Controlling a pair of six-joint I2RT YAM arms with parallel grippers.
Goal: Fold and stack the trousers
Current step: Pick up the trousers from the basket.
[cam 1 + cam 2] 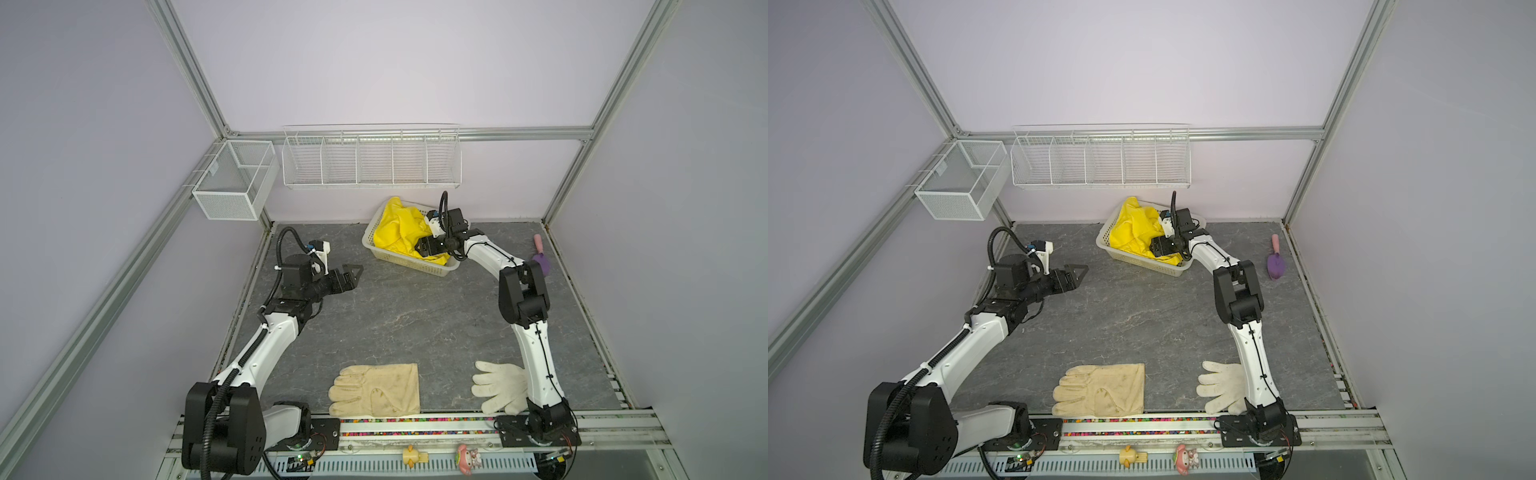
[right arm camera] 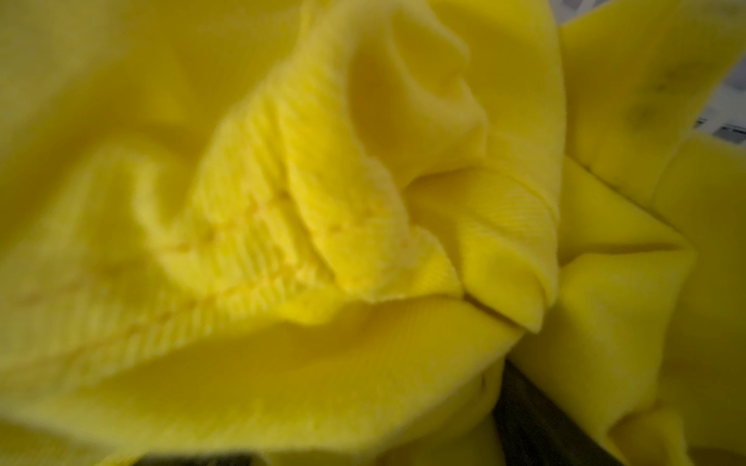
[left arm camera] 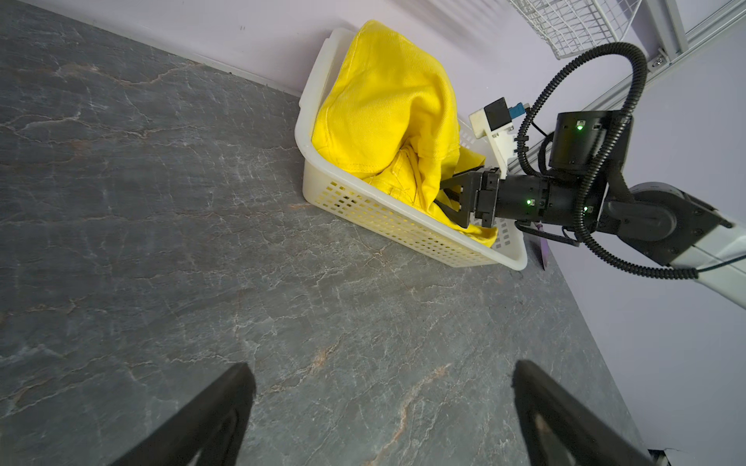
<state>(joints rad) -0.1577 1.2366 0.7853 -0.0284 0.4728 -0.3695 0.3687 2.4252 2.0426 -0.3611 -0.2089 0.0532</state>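
The bright yellow trousers (image 1: 397, 232) (image 1: 1133, 230) lie crumpled in a white slotted plastic basket (image 1: 415, 266) (image 3: 383, 218) at the back of the table. My right gripper (image 1: 417, 247) (image 3: 440, 193) reaches into the basket from the right, its jaws spread wide and pushed into the cloth. A fold of the trousers (image 3: 379, 109) sits between them. The right wrist view is filled by blurred yellow trousers (image 2: 323, 201), with only dark bits of the fingers (image 2: 524, 403) showing. My left gripper (image 1: 359, 272) (image 3: 379, 371) hovers open over bare table, left of the basket, holding nothing.
A cream leather glove (image 1: 376, 390) and a white knitted glove (image 1: 498, 386) lie near the front edge. A purple trowel (image 1: 541, 259) lies by the right wall. A wire rack (image 1: 370, 162) and a mesh bin (image 1: 235, 178) hang on the walls.
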